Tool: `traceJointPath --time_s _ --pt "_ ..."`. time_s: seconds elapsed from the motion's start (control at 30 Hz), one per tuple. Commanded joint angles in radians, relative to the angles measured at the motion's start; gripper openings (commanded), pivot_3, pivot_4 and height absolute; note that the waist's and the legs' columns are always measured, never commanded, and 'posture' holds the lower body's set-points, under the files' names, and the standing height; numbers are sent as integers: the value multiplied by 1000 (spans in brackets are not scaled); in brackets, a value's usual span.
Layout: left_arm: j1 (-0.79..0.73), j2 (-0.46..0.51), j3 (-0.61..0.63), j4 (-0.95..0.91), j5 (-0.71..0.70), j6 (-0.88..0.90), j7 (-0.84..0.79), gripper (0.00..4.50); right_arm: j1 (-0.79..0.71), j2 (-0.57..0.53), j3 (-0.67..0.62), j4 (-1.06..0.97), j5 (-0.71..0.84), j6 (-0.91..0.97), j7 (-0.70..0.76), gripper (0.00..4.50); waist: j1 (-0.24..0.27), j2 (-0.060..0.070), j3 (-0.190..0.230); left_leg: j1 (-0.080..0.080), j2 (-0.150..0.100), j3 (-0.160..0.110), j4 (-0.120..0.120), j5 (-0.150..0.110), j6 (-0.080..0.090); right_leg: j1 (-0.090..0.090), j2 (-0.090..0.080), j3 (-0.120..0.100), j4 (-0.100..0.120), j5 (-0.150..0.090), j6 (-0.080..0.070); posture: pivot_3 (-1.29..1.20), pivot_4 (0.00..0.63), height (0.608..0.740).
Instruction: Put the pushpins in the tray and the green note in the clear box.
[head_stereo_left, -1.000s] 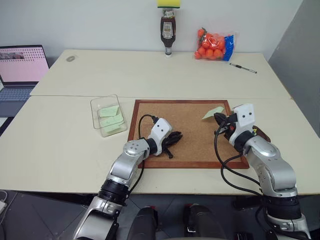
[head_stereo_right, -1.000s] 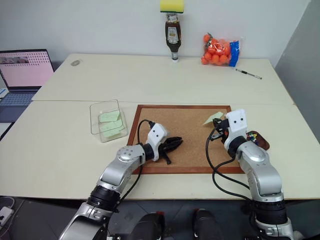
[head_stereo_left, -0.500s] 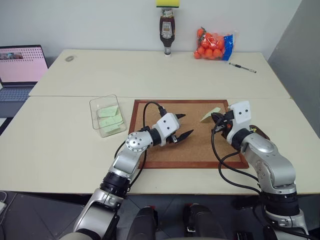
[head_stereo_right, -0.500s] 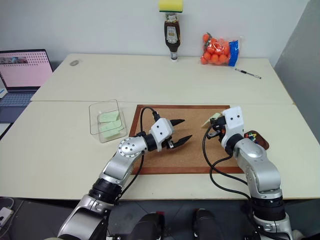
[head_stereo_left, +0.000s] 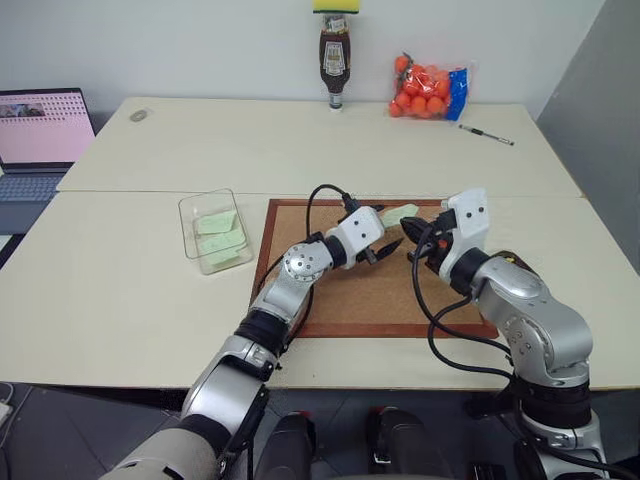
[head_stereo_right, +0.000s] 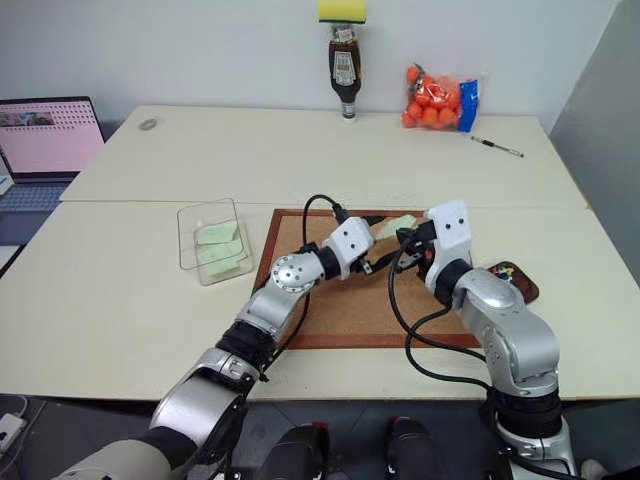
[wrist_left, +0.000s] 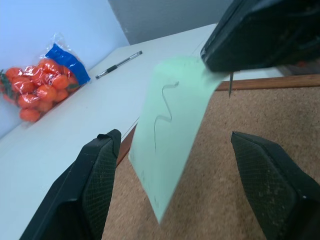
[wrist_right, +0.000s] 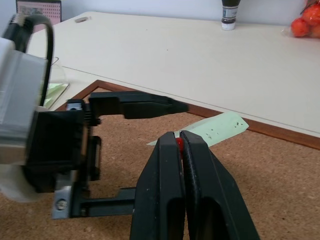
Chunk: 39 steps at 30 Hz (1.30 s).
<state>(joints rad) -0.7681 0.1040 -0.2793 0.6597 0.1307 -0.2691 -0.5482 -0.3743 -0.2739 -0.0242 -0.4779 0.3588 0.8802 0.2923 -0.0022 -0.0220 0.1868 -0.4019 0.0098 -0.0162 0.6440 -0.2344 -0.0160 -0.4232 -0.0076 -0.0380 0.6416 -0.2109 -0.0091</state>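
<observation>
Mid-task: a pin and a note are off the cork board, neither put away yet.

The right end effector (wrist_right: 180, 134) is pressed together on one red pushpin (wrist_right: 178, 142), and the green note (wrist_left: 170, 125) hangs from that pin in the air above the cork board (head_stereo_left: 340, 300). The left end effector (wrist_left: 175, 136) is spread, one finger on either side of the note, not touching it. Left to do, as I judge it: take the note to the clear box (head_stereo_left: 190, 215) on the tabletop (head_stereo_left: 130, 290) and drop the pin in the tray (head_stereo_right: 525, 285). Count: one note aloft, at least two pale green slips already in the box, one pin pinched; a few coloured specks in the tray are too small to count.
</observation>
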Motion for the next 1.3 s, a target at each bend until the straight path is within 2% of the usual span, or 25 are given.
traceJointPath --time_s 0.03,0.1,0.2,0.5,0.7,1.0,1.3 --pt "-46 -22 -1 45 15 -49 25 3694 -21 5 -8 -60 27 10 -8 0 0 0 0 0 0 0 0 0 0 0 0 0 0 0 0 0 150 740" --pt "-61 -28 0 75 22 -63 32 3694 -22 7 -10 -65 38 20 -10 0 0 0 0 0 0 -1 0 0 0 0 0 0 0 0 0 0 150 740" --pt "-74 -37 6 106 23 -73 39 3280 -19 8 -16 -74 52 34 -12 0 0 0 0 0 0 -1 1 0 0 0 0 0 1 0 0 0 150 740" --pt "-68 -56 4 122 9 -90 7 1436 -21 11 -26 -82 80 49 -26 0 0 -1 0 0 0 0 0 0 0 0 0 0 1 0 0 0 150 740" --pt "-44 -84 41 81 -77 -1 -74 107 -25 10 -28 -76 83 43 -34 0 0 -1 0 0 0 0 1 0 0 0 0 0 1 0 0 0 150 740" --pt "-7 -93 50 6 -143 68 -157 14 -24 26 -39 -76 84 30 -54 0 -1 -1 0 0 0 0 1 0 0 0 1 0 1 0 0 0 150 740" --pt "52 -136 90 -127 -285 261 -233 14 -39 76 -108 -78 97 -10 -111 0 -1 -1 0 0 0 0 1 0 0 0 1 0 1 0 0 0 150 740"
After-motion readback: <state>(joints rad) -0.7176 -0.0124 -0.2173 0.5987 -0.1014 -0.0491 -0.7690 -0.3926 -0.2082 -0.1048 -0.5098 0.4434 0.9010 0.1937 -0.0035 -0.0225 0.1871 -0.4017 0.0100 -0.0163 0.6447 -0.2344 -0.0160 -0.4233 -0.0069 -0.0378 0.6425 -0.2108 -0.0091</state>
